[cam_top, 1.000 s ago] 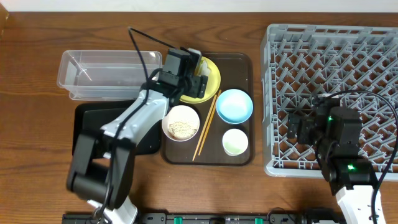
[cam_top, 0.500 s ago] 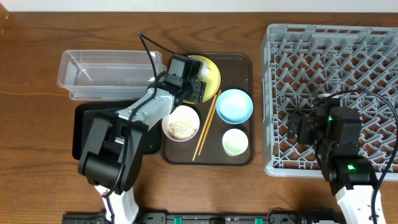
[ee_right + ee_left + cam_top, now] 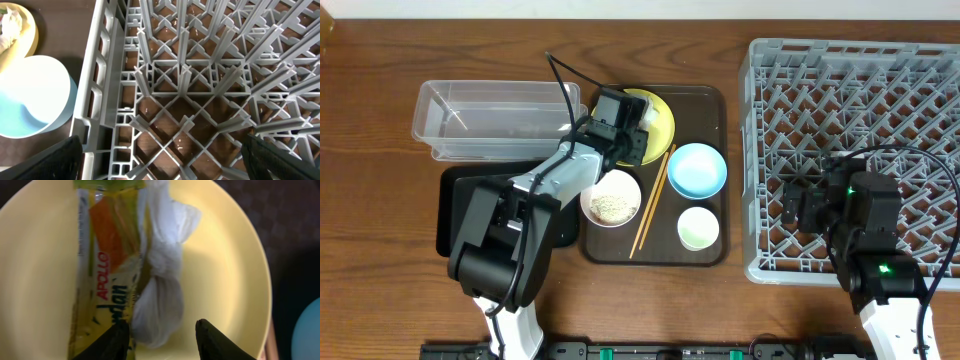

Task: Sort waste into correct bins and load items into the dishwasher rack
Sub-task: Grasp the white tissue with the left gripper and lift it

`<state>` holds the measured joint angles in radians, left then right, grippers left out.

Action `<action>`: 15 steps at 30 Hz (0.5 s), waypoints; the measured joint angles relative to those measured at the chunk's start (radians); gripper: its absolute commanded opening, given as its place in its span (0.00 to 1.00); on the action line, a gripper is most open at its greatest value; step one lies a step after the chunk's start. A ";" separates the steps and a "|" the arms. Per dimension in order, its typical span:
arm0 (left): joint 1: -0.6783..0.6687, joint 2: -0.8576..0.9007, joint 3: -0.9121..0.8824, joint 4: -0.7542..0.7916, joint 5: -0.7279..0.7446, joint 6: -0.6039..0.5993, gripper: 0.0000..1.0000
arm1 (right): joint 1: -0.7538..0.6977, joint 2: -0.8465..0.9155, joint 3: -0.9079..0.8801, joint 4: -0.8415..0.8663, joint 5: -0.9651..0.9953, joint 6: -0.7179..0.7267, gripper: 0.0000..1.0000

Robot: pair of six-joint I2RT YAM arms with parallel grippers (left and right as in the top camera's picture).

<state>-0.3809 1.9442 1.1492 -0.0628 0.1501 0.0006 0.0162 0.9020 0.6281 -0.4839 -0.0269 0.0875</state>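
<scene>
My left gripper (image 3: 162,332) is open just above the round yellow plate (image 3: 235,275), its fingers either side of the lower end of a crumpled white paper scrap (image 3: 162,280). A yellow-green snack wrapper with orange marks (image 3: 105,265) lies beside the scrap on the plate. In the overhead view the left gripper (image 3: 632,135) covers only the left part of the plate (image 3: 663,120). The light blue bowl (image 3: 697,169), white bowl with rice crumbs (image 3: 611,197), pale cup (image 3: 699,228) and chopsticks (image 3: 651,203) sit on the brown tray. My right gripper (image 3: 160,155) is open and empty over the grey rack (image 3: 860,150).
The clear plastic box (image 3: 490,120) stands at the back left. The black tray (image 3: 460,205) lies in front of it, partly under my left arm. The brown tray (image 3: 712,255) sits between them and the rack. The blue bowl also shows in the right wrist view (image 3: 30,100).
My left gripper has dropped lower and slightly nearer onto the plate over the last second. The right arm has not moved.
</scene>
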 measured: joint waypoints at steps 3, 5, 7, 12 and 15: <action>-0.008 0.000 0.000 0.002 0.000 0.000 0.45 | 0.000 0.000 0.000 -0.001 0.000 0.000 0.99; -0.009 0.000 0.000 0.002 0.000 0.000 0.44 | 0.000 0.000 0.000 -0.002 0.000 0.000 0.99; -0.009 0.000 0.000 0.002 0.000 -0.002 0.40 | 0.000 0.000 0.000 -0.002 0.000 0.000 0.99; -0.009 0.007 0.000 -0.002 0.000 0.000 0.39 | 0.000 0.000 0.000 -0.002 0.000 0.000 0.99; -0.009 0.024 0.000 -0.007 0.000 0.000 0.39 | 0.000 0.000 0.000 -0.002 0.000 0.000 0.99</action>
<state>-0.3901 1.9678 1.1492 -0.0696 0.1497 0.0002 0.0162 0.9020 0.6281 -0.4858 -0.0269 0.0875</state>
